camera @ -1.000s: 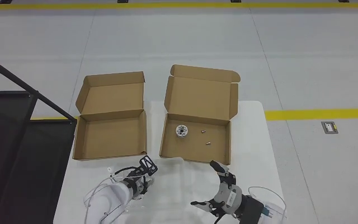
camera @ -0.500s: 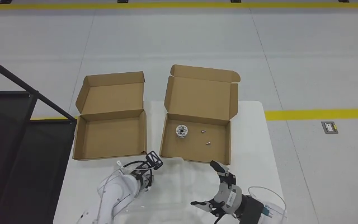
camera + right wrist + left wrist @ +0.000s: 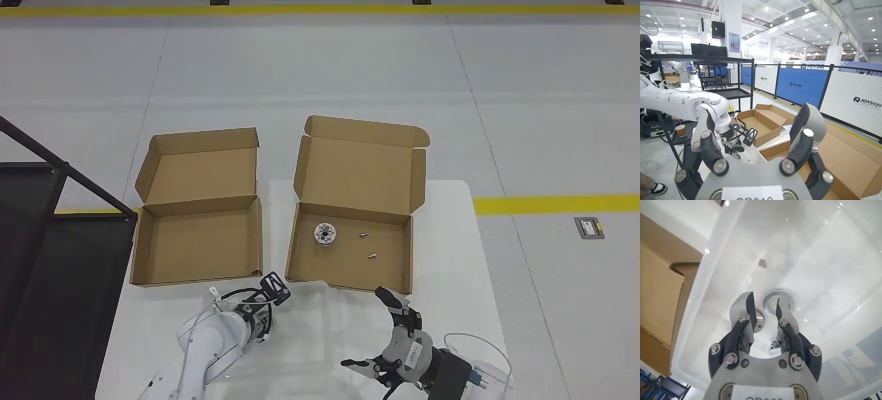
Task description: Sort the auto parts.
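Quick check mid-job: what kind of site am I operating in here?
Most likely a factory floor or robotics test hall. The high ceiling carries rows of lights, blue and white pegboard partitions fence off the cell, and a yellow floor line runs past the table.

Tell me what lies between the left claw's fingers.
Left wrist view: part of the ring lies between the fingers of the open left claw; one finger seems over its hole, the other outside.

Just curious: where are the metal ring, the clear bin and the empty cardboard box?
metal ring (image 3: 773, 292): left wrist view, its upper rim.
clear bin (image 3: 696, 313): left wrist view, side wall.
empty cardboard box (image 3: 195, 245): top view, bare floor.
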